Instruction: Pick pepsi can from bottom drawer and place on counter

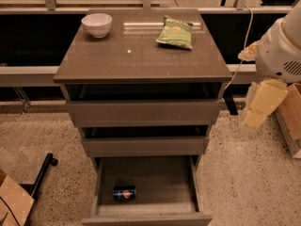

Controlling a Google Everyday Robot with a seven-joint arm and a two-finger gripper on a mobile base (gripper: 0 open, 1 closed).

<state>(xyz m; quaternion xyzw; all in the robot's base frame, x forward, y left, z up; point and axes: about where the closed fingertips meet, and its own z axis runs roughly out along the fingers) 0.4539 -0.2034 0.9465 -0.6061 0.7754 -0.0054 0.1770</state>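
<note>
The pepsi can (124, 193) lies on its side on the wood-grain floor of the open bottom drawer (146, 213), near its front left. The counter (141, 55) is the glossy grey-brown top of the cabinet. My gripper (262, 105), pale yellow under the white arm housing (282, 48), hangs to the right of the cabinet at the height of the upper drawers. It is well above and to the right of the can and holds nothing.
A white bowl (97, 24) stands at the counter's back left and a green snack bag (175, 32) at its back right. The two upper drawers (143, 112) are partly pulled out. A cardboard box (292, 119) stands at the right and black legs (40, 175) at the lower left.
</note>
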